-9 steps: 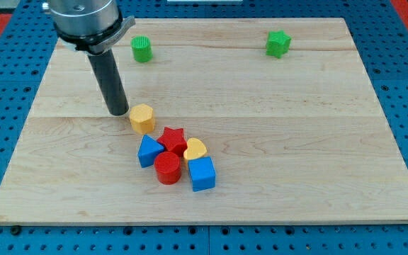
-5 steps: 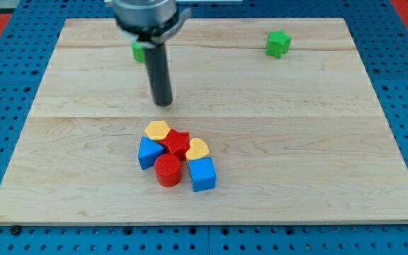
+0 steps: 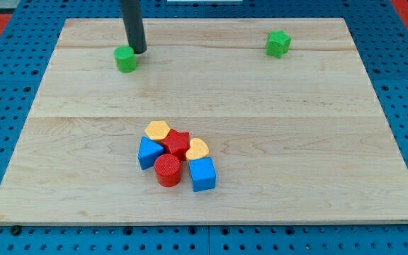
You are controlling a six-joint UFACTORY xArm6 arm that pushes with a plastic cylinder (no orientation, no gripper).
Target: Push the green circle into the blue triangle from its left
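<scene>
The green circle (image 3: pixel 126 59) lies near the view's top left on the wooden board (image 3: pixel 296 142). My tip (image 3: pixel 139 51) stands just to its upper right, touching or almost touching it. The blue triangle (image 3: pixel 149 152) lies well below, at the left side of a tight cluster near the board's middle bottom.
The cluster also holds a yellow hexagon (image 3: pixel 158 130), a red star (image 3: pixel 178 143), a yellow heart (image 3: pixel 197 149), a red cylinder (image 3: pixel 167 170) and a blue cube (image 3: pixel 202 174). A green star (image 3: pixel 278 44) lies at the top right.
My tip pushed the yellow hexagon down into the cluster, then moved up to the green circle. The green circle has shifted left and down a little.
</scene>
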